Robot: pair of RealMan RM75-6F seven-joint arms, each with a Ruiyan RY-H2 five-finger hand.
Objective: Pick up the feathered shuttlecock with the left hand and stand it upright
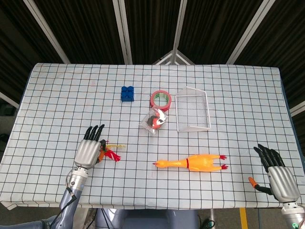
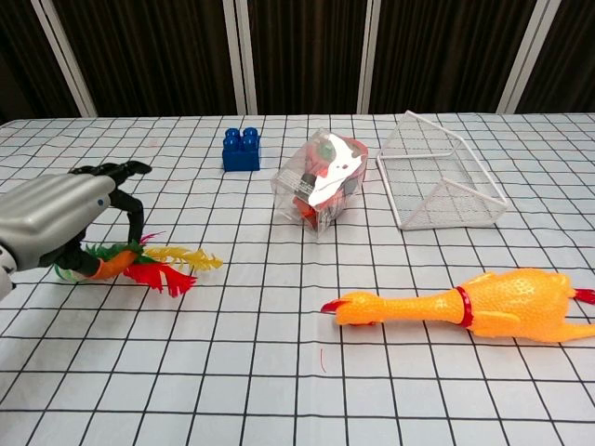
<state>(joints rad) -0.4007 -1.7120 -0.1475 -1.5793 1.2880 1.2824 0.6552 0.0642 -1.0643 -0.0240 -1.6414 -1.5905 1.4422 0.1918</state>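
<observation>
The feathered shuttlecock (image 1: 112,155) lies on its side on the checked cloth at the front left, red, yellow and green feathers pointing right. In the chest view its feathers (image 2: 163,268) hover low over the cloth, and its base sits under my left hand (image 2: 51,223). That left hand (image 1: 89,151) covers the base from above, and its thumb and fingers curl around it. My right hand (image 1: 279,177) rests at the front right corner with its fingers spread and nothing in it. It shows only in the head view.
A yellow rubber chicken (image 1: 193,162) lies right of the shuttlecock. Further back are a clear packet (image 2: 321,181), a white wire basket (image 2: 442,181), a red tape roll (image 1: 161,99) and a blue block (image 2: 241,150). The table's front edge runs close to my left hand.
</observation>
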